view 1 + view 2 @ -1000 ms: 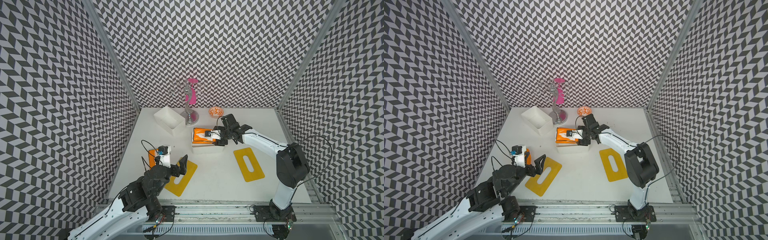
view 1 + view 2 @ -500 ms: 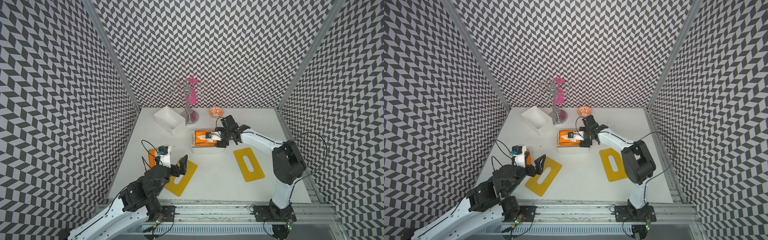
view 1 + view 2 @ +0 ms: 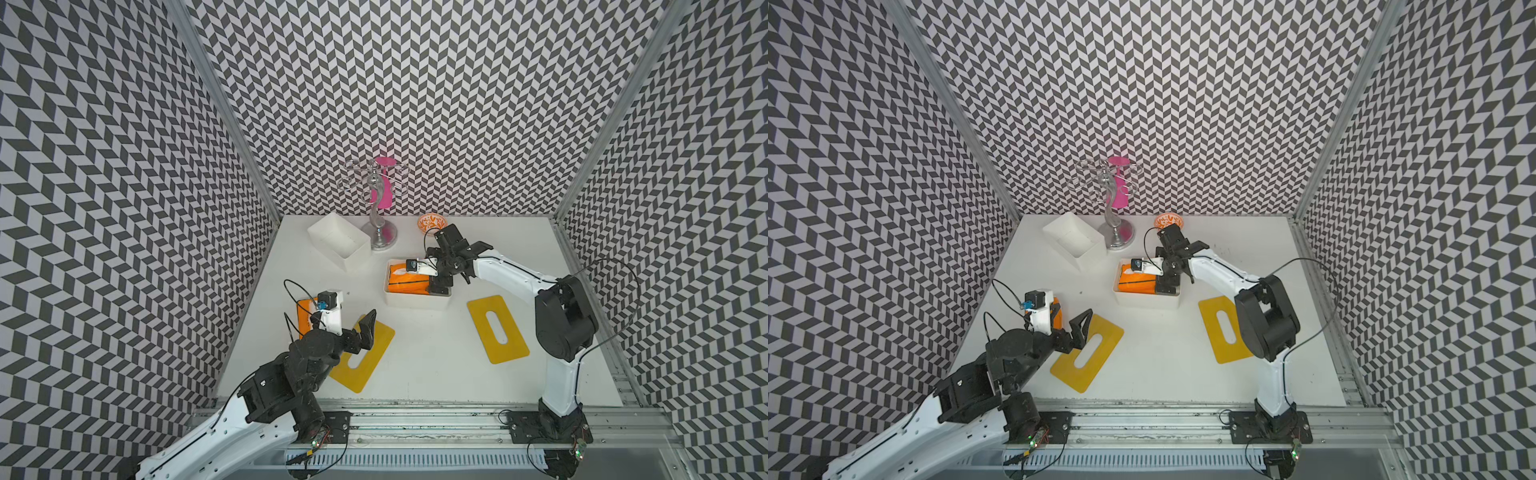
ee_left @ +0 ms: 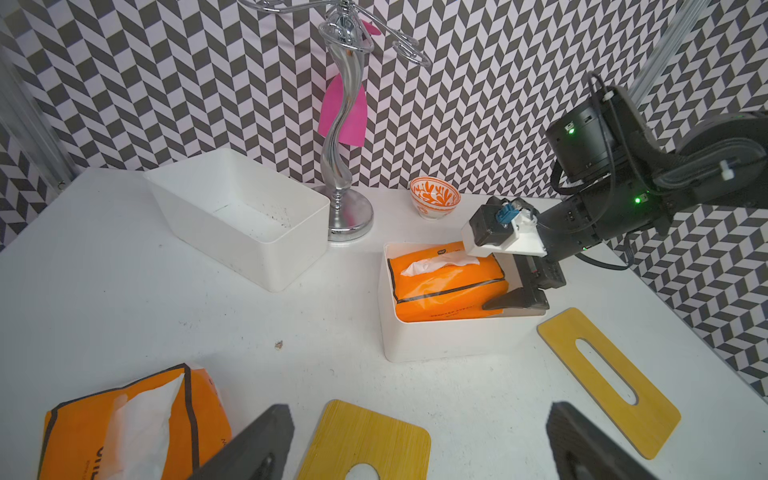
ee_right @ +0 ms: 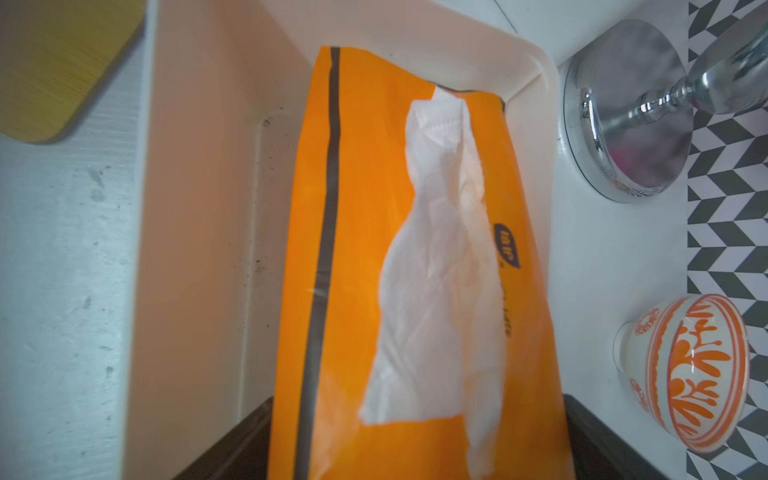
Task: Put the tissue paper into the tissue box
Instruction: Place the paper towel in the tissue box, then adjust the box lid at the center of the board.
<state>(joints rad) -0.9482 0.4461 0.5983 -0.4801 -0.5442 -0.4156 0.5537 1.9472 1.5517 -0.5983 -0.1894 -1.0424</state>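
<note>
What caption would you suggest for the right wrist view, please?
Orange tissue pack resting in the white tissue box, flanked by the open right gripper.

The wrapper of the tissue pack (image 5: 357, 257) is thin orange plastic film, glossy and slightly wrinkled. The tissue paper (image 5: 436, 291) poking out of it is soft, white and crinkled. The tissue box (image 5: 195, 208) around it looks like smooth matt white plastic, speckled with grime inside. The yellow lid (image 4: 365, 432) near me shows a fine brushed grain. The stand (image 4: 351, 216) is mirror-polished metal, and the bowl (image 5: 698, 374) is glazed and shiny. The table (image 5: 62, 291) is matt white and scuffed. My right fingers are dull black plastic
</note>
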